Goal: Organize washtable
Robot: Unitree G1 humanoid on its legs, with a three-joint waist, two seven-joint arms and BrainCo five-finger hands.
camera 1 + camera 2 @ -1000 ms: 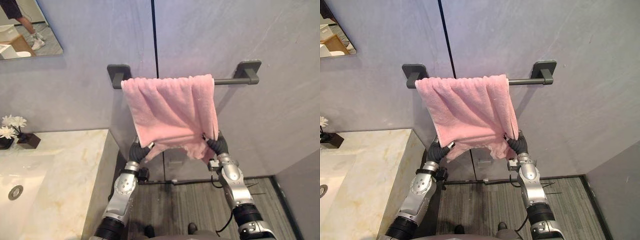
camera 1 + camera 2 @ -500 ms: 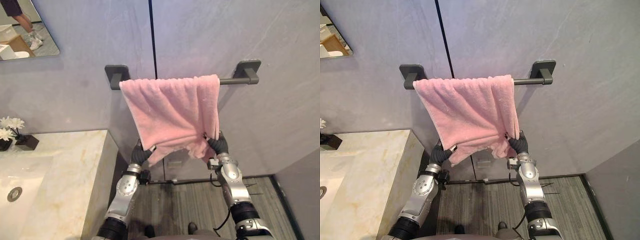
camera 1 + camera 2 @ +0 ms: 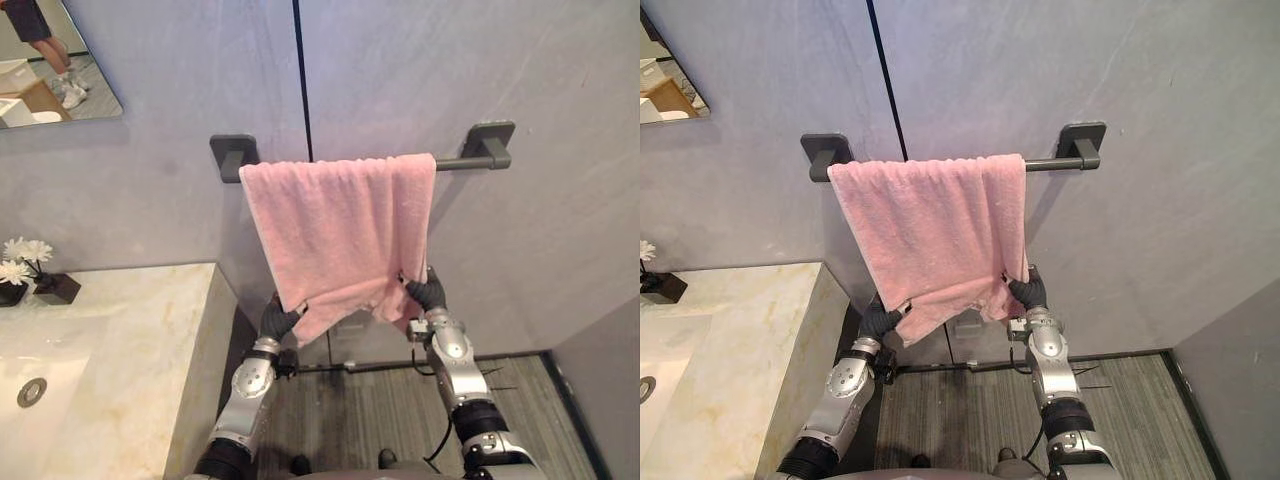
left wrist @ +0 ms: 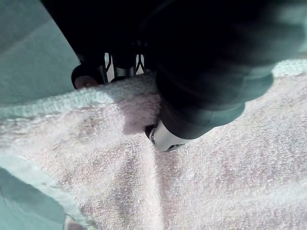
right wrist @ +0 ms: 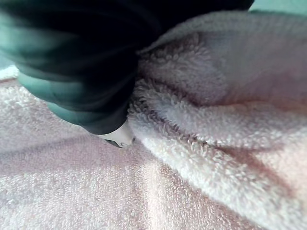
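Pink terry towel (image 3: 340, 230) draped over dark grey wall bar (image 3: 458, 162); left hand (image 3: 278, 320) and right hand (image 3: 428, 293) each pinch a lower corner, so tug down evenly and gently, levelling hem without dragging it off.

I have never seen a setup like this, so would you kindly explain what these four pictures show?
This is a two-armed humanoid robot in a washroom. The two wide pictures come from the paired cameras on its head; the two close-ups come from cameras on its wrists. A pink terry towel hangs over a dark grey wall bar. The left hand and the right hand each pinch its lower edge. To the left lies a pale marble counter with a white sink and white flowers in a dark pot.
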